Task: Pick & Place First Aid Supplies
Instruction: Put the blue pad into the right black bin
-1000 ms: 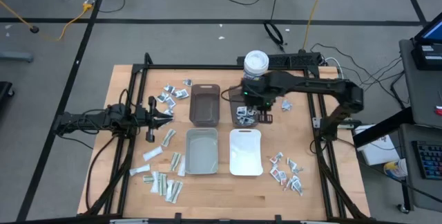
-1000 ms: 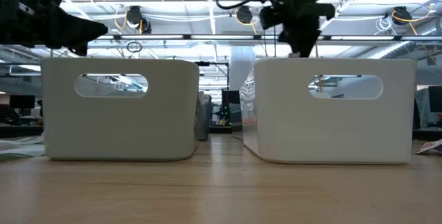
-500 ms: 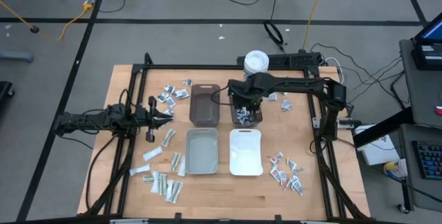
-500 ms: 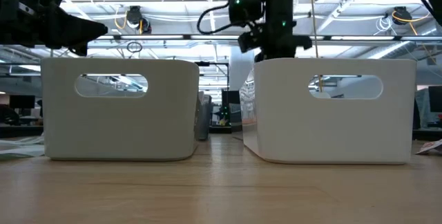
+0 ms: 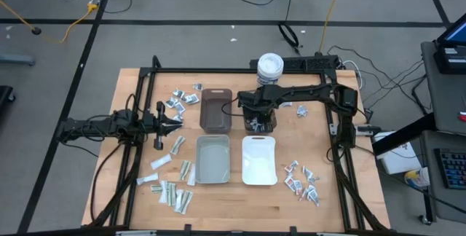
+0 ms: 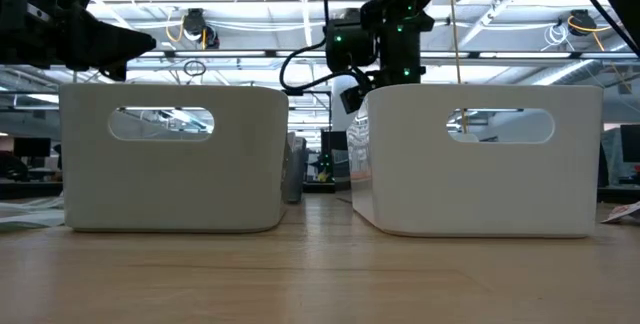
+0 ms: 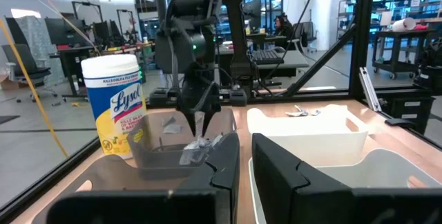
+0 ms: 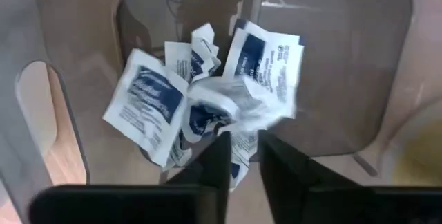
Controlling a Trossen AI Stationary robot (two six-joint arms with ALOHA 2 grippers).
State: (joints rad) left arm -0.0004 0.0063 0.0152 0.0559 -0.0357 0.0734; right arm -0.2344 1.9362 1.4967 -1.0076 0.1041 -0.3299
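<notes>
My right gripper (image 5: 256, 114) hangs fingers-down over the small translucent grey bin (image 5: 271, 125), opening above a bunch of white packets with blue print (image 8: 207, 106). The left wrist view shows this gripper (image 7: 199, 124) from the side, with crumpled packets (image 7: 197, 151) at about the bin's rim. Loose packets lie flat on the table at the far left (image 5: 182, 97), near left (image 5: 171, 189), near right (image 5: 302, 179) and far right (image 5: 295, 107). My left gripper (image 5: 177, 119) waits, slightly open, over the table's left side. My right gripper is letting a packet go onto the bunch, from above with fingers pointing down. Several packets fan out beyond the fingertips (image 8: 221, 151). The bunch lies in the bin below the fingers.
A dark brown bin (image 5: 215, 111) stands left of the grey one. A grey bin (image 5: 212, 159) and a white bin (image 5: 258, 161) stand nearer. A white tub with a yellow label (image 5: 269, 64) stands at the far edge. A black frame (image 5: 138, 156) borders the table.
My right gripper has moved down and a little toward the table's left and near edges, staying over the grey bin with the packets below it. Its forearm has moved toward the left.
</notes>
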